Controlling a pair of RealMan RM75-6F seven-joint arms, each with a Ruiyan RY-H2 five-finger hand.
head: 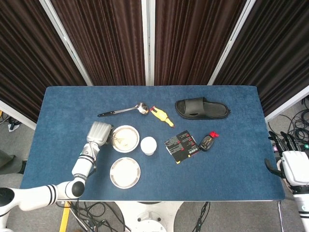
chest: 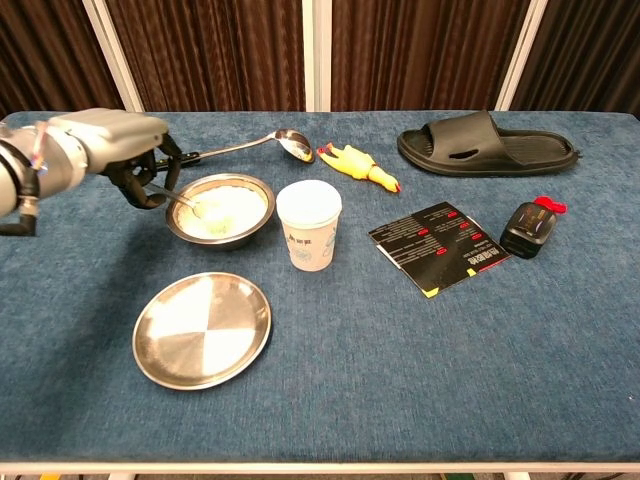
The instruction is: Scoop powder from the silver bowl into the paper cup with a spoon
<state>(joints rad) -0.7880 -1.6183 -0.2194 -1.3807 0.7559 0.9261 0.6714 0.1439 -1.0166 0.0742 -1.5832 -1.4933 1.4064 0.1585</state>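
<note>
The silver bowl (chest: 256, 225) of pale powder stands left of centre, with the white paper cup (chest: 308, 226) upright and close on its right. My left hand (chest: 108, 152) hovers just left of the bowl and grips the handle of a small spoon (chest: 178, 196). The spoon slants down over the rim, and its tip lies in the powder. From above, that left hand (head: 98, 133) sits beside the bowl (head: 136, 140) and the cup (head: 148, 145). My right hand (head: 292, 166) hangs off the table's right edge, fingers apart and holding nothing.
An empty silver plate (chest: 202, 329) lies in front of the bowl. Behind it lie a metal ladle (chest: 250, 144) and a yellow rubber chicken (chest: 358, 165). A black slipper (chest: 486, 140), a black card (chest: 438, 246) and a small black bottle (chest: 527, 229) occupy the right half.
</note>
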